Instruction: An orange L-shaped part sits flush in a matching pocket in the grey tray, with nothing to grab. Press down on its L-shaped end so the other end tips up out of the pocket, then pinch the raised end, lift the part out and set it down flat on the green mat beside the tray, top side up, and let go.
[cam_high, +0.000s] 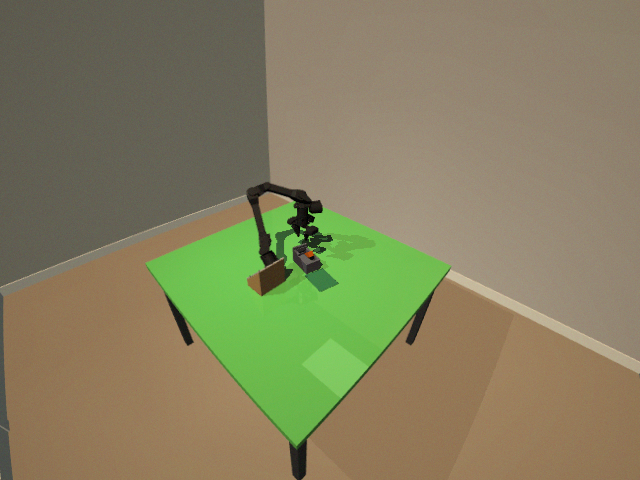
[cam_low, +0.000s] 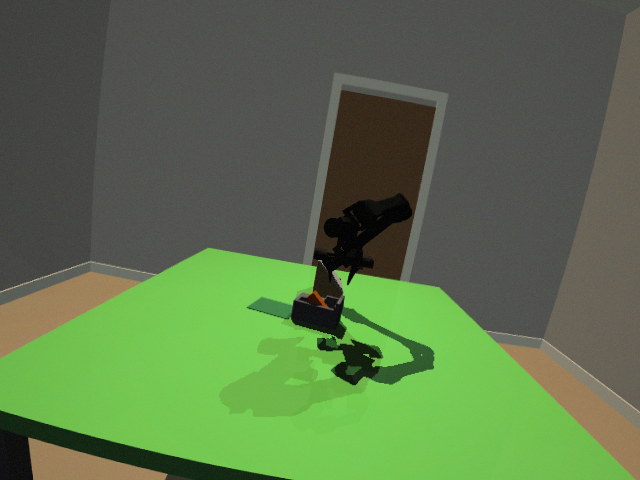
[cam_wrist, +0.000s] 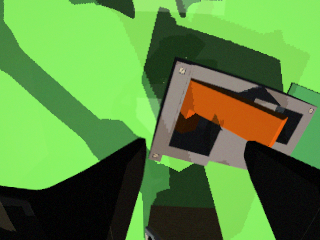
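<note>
Wrist view shows my gripper (cam_wrist: 195, 147) hanging spread wide and empty above the grey tray (cam_wrist: 175, 100), where the orange part (cam_wrist: 234, 115) sits tilted in its pocket; it looks rigid, light and slick, so I'd pinch its raised end

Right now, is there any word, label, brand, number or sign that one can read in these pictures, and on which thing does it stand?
None: no text shows in any view.
Grey tray: plain, only small corner dots.
Orange L-shaped part: no marking.
Black gripper: no marking.
Brown panel by the arm's foot: blank.
</note>
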